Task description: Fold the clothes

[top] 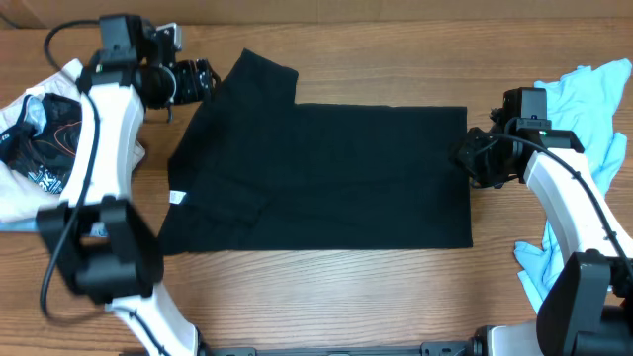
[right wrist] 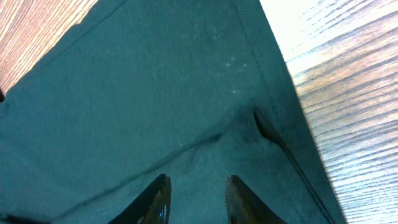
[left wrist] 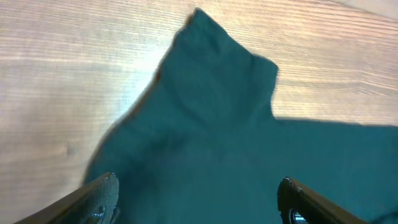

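A large plain black T-shirt (top: 326, 178) lies flat across the middle of a wooden tabletop (top: 326, 297). Its body forms a wide dark rectangle. One short sleeve (top: 259, 77) juts up from the far left corner, and a small white tag (top: 178, 196) shows at the shirt's left edge.

The left fingers (left wrist: 102, 196) hover just beside that sleeve, over the shirt's upper left part. They are spread wide apart and hold nothing; only loose fabric lies below them.

The right fingers (right wrist: 154, 202) sit at the shirt's right edge, about halfway along it, just above the cloth near the stitched hem (right wrist: 273, 93). They are parted by a modest gap, with no fabric pinched between them. A small crease runs through the cloth just ahead of them.

Beyond the shirt, a light blue garment (top: 593, 89) is heaped at the right end of the tabletop. A white and black printed garment (top: 40, 138) lies at the left end, partly behind the left arm.
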Robot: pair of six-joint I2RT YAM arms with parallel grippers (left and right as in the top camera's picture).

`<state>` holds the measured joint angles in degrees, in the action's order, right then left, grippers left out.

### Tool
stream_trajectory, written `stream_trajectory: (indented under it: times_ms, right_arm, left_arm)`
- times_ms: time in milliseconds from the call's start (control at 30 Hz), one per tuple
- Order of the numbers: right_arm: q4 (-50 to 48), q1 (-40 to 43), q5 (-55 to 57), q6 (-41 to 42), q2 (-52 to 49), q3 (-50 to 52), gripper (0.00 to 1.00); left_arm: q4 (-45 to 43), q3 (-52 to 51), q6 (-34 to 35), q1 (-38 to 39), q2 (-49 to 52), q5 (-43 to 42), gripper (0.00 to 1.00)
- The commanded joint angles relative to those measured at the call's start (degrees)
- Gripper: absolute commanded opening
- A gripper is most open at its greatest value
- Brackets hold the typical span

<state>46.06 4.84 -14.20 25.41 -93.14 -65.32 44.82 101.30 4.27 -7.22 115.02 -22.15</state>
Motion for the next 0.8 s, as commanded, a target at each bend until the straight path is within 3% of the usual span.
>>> stream_trajectory:
  times_ms: [0, 200, 333, 667, 767]
  right_arm:
    - [0.11, 0.11, -0.66, -0.35, 1.05, -1.18, 0.33]
    - [1.01, 0.11, -0.46, -0.37, 1.05, -1.18, 0.32]
    - [1.49, 0.11, -0.46, -0.37, 1.05, -1.18, 0.33]
    - [2.25, 0.11, -0.46, -1.44, 1.05, -1.18, 0.33]
    - [2.21, 0.11, -0.44, -1.46, 1.05, -1.18, 0.33]
  left_arm:
    - [-0.04, 10.40, -2.82, -0.24, 9.55, -1.40, 0.84]
    - [-2.49, 17.31, -0.96, -0.04, 19.80, -4.26, 0.82]
    - [-8.11, 17.49, 4.76, 0.13, 25.24, -9.16, 0.78]
    - [-12.55, 17.49, 7.65, 1.75, 29.90, -10.27, 0.72]
    - [-12.50, 17.46, 7.04, 2.75, 30.01, -10.19, 0.55]
